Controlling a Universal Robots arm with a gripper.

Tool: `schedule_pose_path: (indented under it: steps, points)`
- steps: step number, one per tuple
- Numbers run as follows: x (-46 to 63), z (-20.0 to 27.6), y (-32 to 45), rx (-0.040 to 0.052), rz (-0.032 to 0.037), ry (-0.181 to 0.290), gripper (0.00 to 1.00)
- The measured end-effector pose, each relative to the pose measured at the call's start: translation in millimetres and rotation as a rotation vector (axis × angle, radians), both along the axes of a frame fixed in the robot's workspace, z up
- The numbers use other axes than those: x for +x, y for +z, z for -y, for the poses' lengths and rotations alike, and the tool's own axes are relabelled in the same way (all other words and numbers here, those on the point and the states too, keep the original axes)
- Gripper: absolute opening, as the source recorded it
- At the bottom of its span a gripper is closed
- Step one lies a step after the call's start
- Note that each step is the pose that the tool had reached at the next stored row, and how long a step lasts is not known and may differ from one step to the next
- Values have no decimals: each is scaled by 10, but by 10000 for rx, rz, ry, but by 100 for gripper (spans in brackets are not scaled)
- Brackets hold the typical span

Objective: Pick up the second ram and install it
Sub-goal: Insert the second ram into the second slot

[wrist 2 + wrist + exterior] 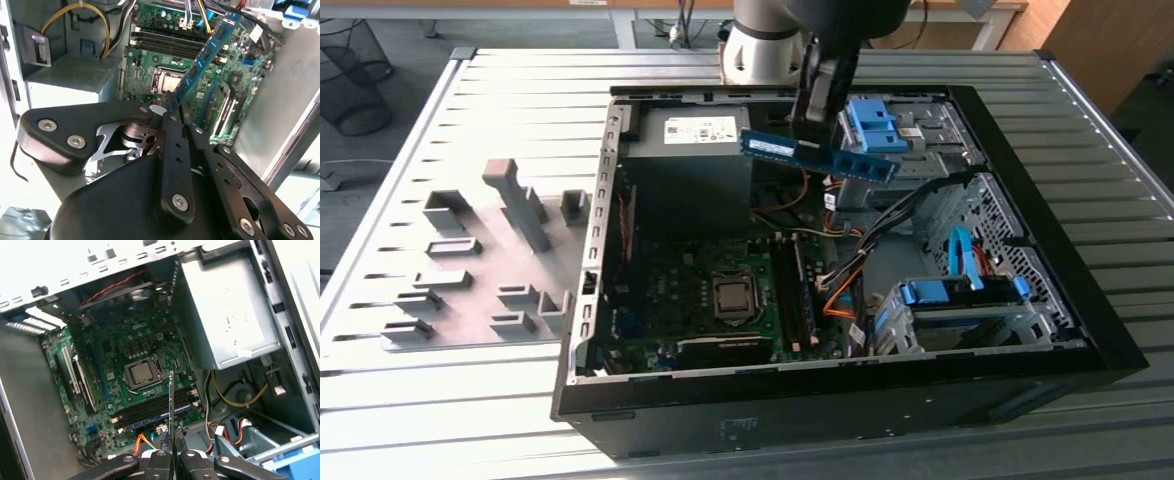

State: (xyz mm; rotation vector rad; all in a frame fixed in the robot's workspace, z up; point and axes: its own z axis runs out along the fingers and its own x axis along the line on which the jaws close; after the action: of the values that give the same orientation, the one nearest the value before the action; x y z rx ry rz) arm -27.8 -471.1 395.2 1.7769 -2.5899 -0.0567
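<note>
Your slatted metal table (520, 110) carries the open black computer case (854, 425), lying on its side with the motherboard (680, 290) facing up and the grey power supply (687, 170) at its far end. Above the case, between the power supply and a blue drive bracket (874, 125), your gripper (811, 135) hangs with its jaws closed on the second ram (861, 164), which is held in the air clear of the board, roughly level. In the first wrist view you see the second ram (171, 400) edge-on, appearing over the memory slots (150, 412) just beside the CPU socket (142, 372).
</note>
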Motion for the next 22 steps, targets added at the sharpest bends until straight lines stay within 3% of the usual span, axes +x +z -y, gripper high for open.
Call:
schedule_pose_path:
  steps: [13,22]
  points:
    - [0,-1,-20,0,0,-2195,14]
    - [0,-1,-21,0,0,-2308,14]
